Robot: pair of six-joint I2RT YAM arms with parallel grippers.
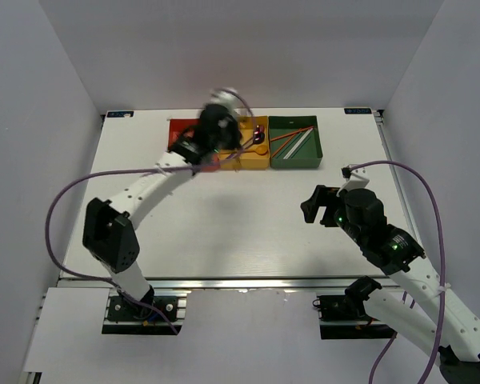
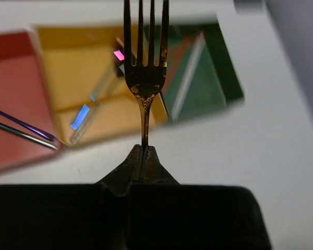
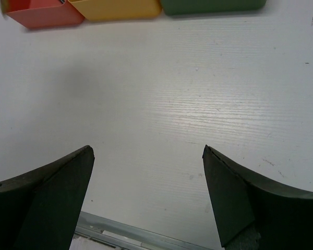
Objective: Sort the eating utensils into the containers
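The left gripper (image 2: 144, 155) is clamped shut on the handle end of a gold-orange fork (image 2: 145, 78), tines pointing to the top of the wrist view. It is held by its tail, I judge, so it can drop lengthwise into a box. It hangs above the row, near the red box and yellow box — motion blur leaves unclear which lies under it. The red box (image 2: 10, 94) at left holds two thin dark utensils (image 2: 21, 127). The right gripper (image 3: 147, 152) gapes empty over the white table (image 3: 198, 94). Plain white walls (image 1: 432, 72) enclose it.
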